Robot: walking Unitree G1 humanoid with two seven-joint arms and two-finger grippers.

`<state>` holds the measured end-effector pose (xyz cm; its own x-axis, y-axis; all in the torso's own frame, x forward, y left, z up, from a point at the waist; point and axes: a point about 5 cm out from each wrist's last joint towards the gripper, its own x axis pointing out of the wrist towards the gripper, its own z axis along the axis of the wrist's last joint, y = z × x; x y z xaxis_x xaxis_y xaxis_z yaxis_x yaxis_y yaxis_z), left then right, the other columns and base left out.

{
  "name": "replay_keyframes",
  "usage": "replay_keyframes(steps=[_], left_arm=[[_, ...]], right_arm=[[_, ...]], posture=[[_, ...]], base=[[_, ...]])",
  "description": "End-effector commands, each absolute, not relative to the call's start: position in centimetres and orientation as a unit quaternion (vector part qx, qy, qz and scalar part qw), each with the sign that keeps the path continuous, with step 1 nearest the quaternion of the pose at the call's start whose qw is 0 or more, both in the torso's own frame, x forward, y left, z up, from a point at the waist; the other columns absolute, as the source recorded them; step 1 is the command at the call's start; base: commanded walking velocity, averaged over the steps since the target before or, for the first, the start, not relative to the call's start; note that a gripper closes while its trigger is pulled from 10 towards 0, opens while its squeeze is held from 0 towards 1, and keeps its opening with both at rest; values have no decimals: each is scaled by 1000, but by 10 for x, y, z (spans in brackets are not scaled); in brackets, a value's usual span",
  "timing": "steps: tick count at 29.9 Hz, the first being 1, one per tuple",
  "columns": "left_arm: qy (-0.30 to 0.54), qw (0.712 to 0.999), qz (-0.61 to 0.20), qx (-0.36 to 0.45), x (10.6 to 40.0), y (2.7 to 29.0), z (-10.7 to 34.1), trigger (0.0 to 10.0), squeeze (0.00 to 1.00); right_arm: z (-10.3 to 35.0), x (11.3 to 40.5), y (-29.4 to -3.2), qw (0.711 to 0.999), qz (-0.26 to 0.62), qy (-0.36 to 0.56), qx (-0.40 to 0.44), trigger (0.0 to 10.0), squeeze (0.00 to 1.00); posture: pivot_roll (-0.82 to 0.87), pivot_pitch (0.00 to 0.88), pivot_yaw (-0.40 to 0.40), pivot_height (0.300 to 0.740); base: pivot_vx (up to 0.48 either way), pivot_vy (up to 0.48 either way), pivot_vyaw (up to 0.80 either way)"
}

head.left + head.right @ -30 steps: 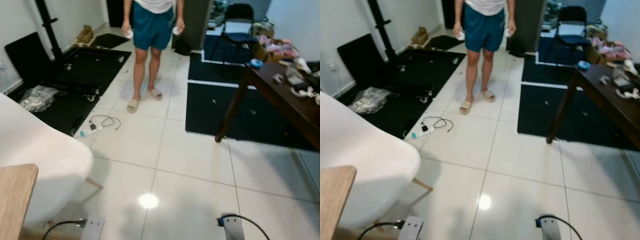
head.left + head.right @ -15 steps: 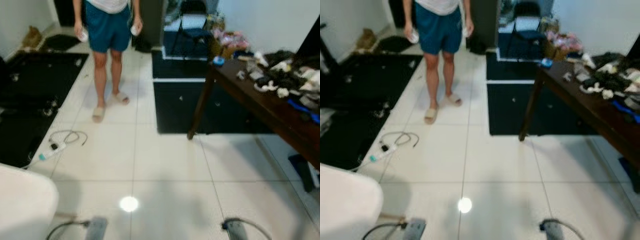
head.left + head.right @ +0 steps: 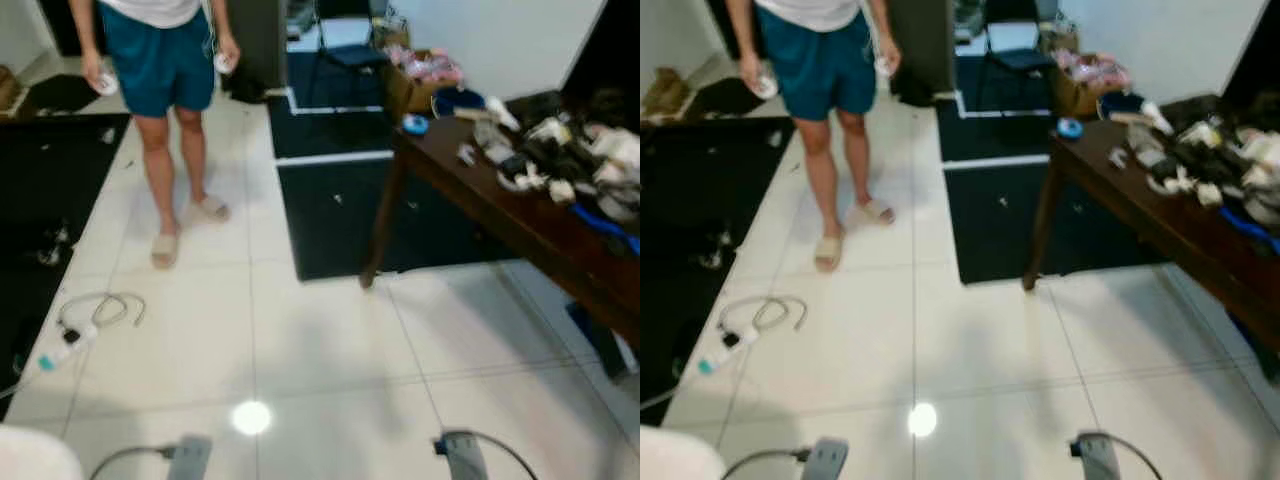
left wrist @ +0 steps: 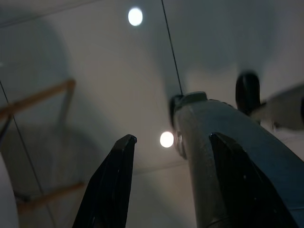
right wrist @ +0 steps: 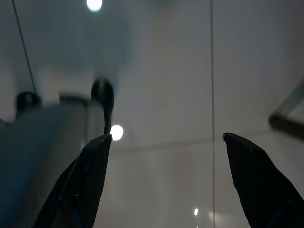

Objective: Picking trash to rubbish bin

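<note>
Whole view swung to the robot's right since a second ago: white chair and wooden table corner gone from the lower left bar a sliver of the white chair, dark table now large on the right. A camera turn, not a shift of the things. Means a search or approach stage, with nothing picked up yet. Left pincer hanging low over the white tiled floor, fingers spread wide, nothing between them; grey limb of the robot just behind it in the left wrist view. Right pincer likewise spread wide and empty above the tiles. Likely trash: the jumble of pale crumpled bits heaped on the dark table, plus small scraps on the black floor mat to the left; too blurred to sort rubbish from belongings. Likely rubbish bin: the dark blue bucket behind the far left corner of the dark table. Person in teal shorts and sandals standing ahead on the left, a small white object in each hand. White power strip with coiled cable on the tiles near the mat edge, a snag risk for walking feet. Next move probably a few steps toward the table, then a reach with the right arm.
</note>
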<state>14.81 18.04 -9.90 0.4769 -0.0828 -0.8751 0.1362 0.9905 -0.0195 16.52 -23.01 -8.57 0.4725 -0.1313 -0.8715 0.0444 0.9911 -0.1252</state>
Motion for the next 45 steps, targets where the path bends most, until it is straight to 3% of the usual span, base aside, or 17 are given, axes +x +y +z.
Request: replay_keyframes(steps=[1, 8, 45], left_arm=[[533, 844, -62, 21, 133, 181, -105, 10000, 0], [532, 844, -62, 21, 134, 180, -105, 10000, 0], [537, 841, -64, 25, 131, 178, -106, 10000, 0]], right_arm=[[-91, 155, -225, 848, -47, 526, -39, 10000, 0], [-91, 155, -226, 846, -44, 529, -42, 10000, 0], [-93, 149, -229, 839, -38, 540, -54, 10000, 0]], posture=[[48, 67, -21, 740], [49, 66, -23, 740], [48, 67, -37, 740]], base=[[319, 0, 0], [316, 0, -83], [306, 0, -800]])
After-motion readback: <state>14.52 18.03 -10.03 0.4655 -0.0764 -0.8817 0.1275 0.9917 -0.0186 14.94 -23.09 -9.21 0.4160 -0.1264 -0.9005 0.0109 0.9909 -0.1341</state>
